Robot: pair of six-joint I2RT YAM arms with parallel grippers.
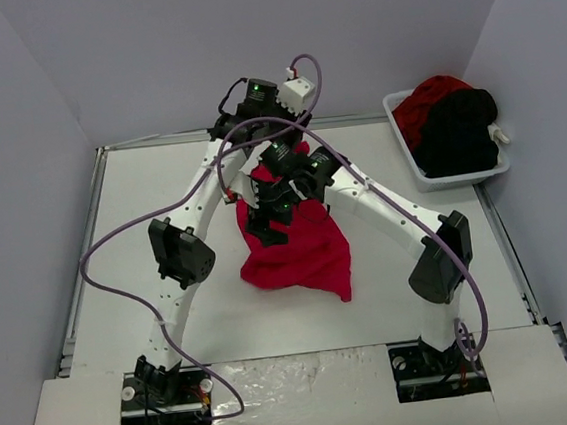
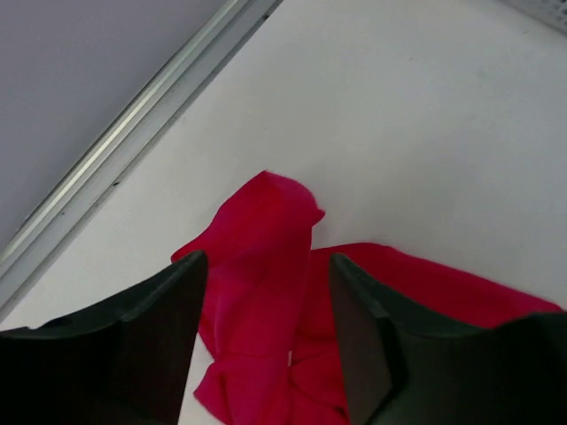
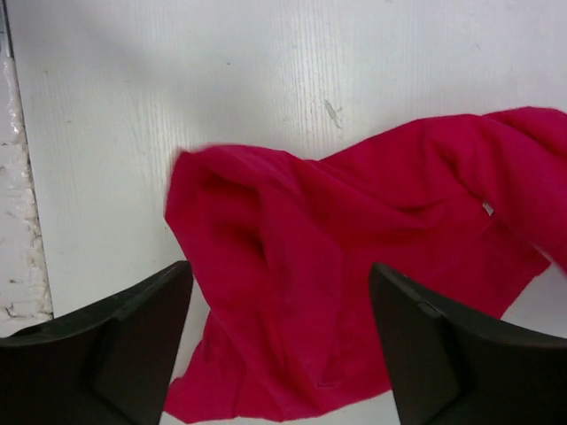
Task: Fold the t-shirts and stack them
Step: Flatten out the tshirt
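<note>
I'm looking down on a flat white table, matte, with a fine streaky grain showing in the right wrist view. Near its middle lies the crumpled red t-shirt, soft plain cloth bunched into loose folds and roughly wedge-shaped, with a pointed corner toward the near edge. I'll place everything else from that shirt.

Well apart from it, at the far right, sits a white plastic basket, rectangular with rounded corners. It is heaped with another red t-shirt and, toward its right side, a black t-shirt, both rumpled into mounds above the rim.

Both arms reach in over the far end of the middle shirt. The left gripper has its dark, blocky fingers partly spread; red folds lie beneath and between them, and I see nothing pinched. The right gripper stands wider, its fingers straddling the cloth below with no hold on it.

A thin purple cable loops to the shirt's left.
</note>
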